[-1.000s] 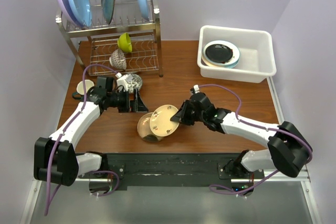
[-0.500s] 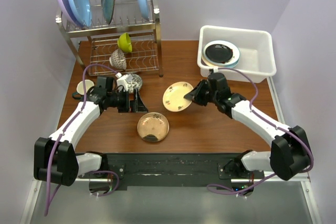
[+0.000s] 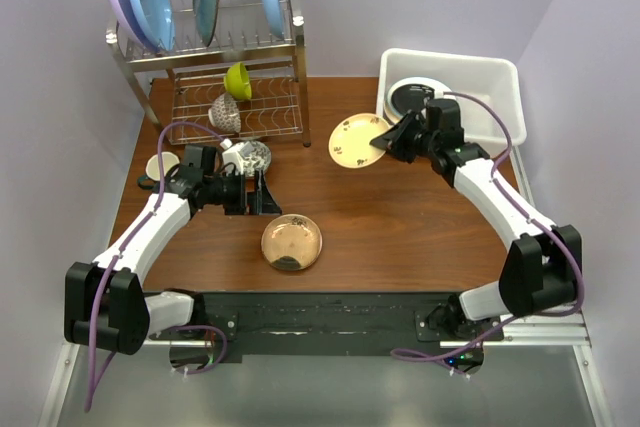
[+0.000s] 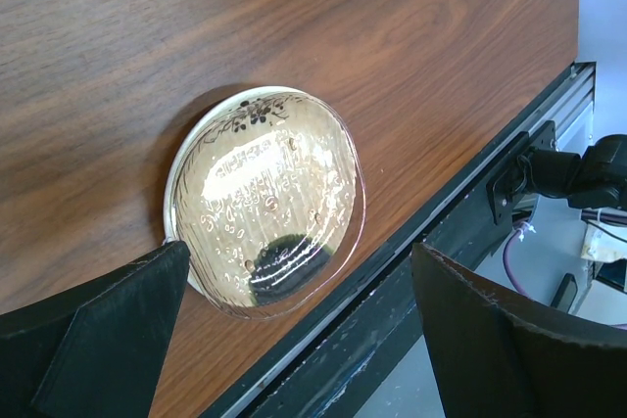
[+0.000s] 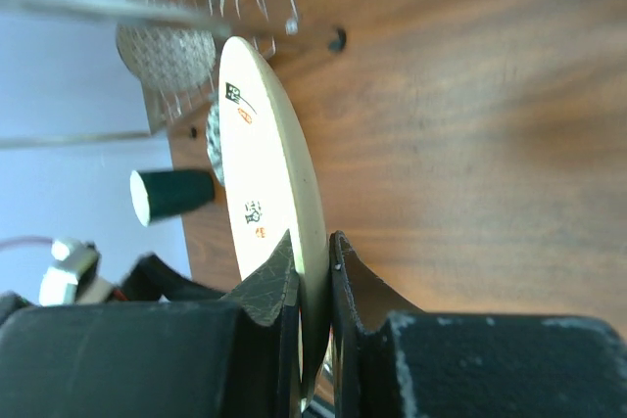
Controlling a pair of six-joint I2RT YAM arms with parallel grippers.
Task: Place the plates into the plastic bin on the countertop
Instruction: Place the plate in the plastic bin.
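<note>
My right gripper (image 3: 387,141) is shut on the rim of a cream plate (image 3: 356,140) with small flower marks, held in the air just left of the white plastic bin (image 3: 500,69). In the right wrist view this cream plate (image 5: 274,144) stands on edge between my pads (image 5: 277,276). In the bin a glossy black plate (image 3: 415,99) lies on a cream-and-teal one. A gold-tan glassy plate (image 3: 291,242) lies on the countertop (image 3: 400,217) near the front. My left gripper (image 3: 262,193) hangs open above and left of it; the tan plate (image 4: 265,198) shows beyond its fingers (image 4: 98,340).
A two-tier steel wire rack (image 3: 210,57) at the back left holds large blue and lilac plates, a lime-green bowl (image 3: 238,80) and a patterned bowl. Cups and small bowls (image 3: 250,155) crowd the countertop beside the left arm. The table's front rail (image 4: 460,212) lies close to the tan plate.
My right arm has carried the cream plate from above the tan plate near the front away to the back right, up beside the bin. The left arm has stayed still.
</note>
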